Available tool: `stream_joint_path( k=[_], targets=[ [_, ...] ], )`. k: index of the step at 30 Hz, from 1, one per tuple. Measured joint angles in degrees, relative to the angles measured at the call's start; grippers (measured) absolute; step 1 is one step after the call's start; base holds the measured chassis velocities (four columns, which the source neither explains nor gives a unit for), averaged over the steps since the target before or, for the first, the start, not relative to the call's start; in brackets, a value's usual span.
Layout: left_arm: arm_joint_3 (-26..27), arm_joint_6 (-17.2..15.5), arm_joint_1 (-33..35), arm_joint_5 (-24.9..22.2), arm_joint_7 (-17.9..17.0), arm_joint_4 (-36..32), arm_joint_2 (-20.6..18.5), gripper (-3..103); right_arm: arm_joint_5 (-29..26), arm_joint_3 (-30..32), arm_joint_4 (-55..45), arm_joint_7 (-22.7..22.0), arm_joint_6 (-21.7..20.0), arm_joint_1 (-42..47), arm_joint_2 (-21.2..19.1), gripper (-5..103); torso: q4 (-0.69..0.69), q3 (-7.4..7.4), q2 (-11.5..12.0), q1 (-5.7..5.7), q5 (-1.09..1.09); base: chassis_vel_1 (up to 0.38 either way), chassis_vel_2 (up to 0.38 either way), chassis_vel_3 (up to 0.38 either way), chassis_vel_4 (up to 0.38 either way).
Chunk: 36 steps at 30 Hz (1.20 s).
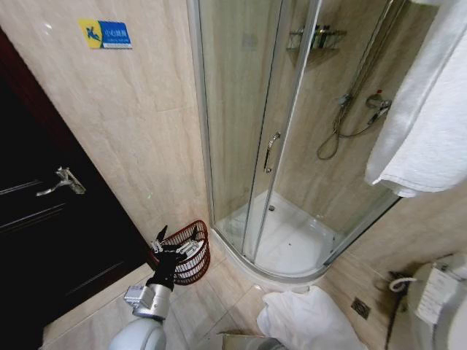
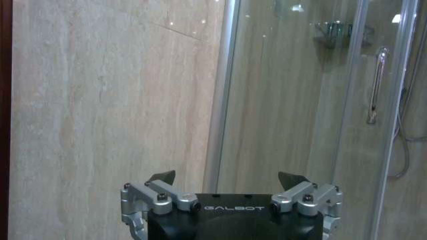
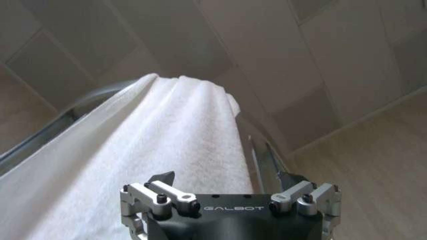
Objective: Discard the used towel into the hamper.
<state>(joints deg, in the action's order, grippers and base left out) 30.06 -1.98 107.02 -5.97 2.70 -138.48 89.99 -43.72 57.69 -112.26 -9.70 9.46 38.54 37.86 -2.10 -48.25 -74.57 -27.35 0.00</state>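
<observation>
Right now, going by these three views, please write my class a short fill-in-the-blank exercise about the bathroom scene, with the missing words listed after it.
1. The left gripper hangs over the dark reddish wire ____.
2. A white towel lies crumpled on the ____ in front of the shower cabin.
3. The right gripper points along a white ____ draped over a rail.
4. The left gripper's fingers stand ____, holding nothing.

Missing words: hamper; floor; towel; open

The left gripper (image 1: 175,246) hides part of the hamper (image 1: 191,264); the hanging towel (image 1: 427,109) runs past the edge.
</observation>
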Motion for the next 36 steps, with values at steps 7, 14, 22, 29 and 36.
stream_joint_path(
  k=[7,14,22,29,36],
  targets=[
    [0.0,0.0,0.0,0.0,0.0,0.0,0.0,100,-0.2,-11.7,0.4,-0.6,-2.3,-9.5,1.1,100,0.00,0.00,0.0,0.00,0.00,0.000,0.000,0.000,0.000],
    [0.0,0.0,0.0,0.0,0.0,0.0,0.0,100,-0.1,-19.3,2.7,-2.0,-4.5,-16.1,1.0,100,-0.01,0.00,0.0,0.00,-0.01,0.000,0.000,0.000,0.000],
    [0.0,0.0,0.0,0.0,0.0,0.0,0.0,100,1.1,-20.7,2.7,-5.8,-11.5,-17.7,-2.0,100,0.00,0.00,0.0,0.00,0.02,0.000,0.000,0.000,0.000],
    [0.0,0.0,0.0,0.0,0.0,0.0,0.0,100,-2.0,-24.1,4.0,-4.9,-13.9,-21.8,-4.5,101,0.01,0.01,0.0,0.01,0.00,0.000,0.000,0.000,0.000],
    [0.0,0.0,0.0,0.0,0.0,0.0,0.0,100,-4.3,-28.4,5.5,-5.4,-16.1,-26.2,-3.7,83,0.00,0.00,0.0,0.00,0.00,0.000,0.000,0.000,0.000]
  ],
)
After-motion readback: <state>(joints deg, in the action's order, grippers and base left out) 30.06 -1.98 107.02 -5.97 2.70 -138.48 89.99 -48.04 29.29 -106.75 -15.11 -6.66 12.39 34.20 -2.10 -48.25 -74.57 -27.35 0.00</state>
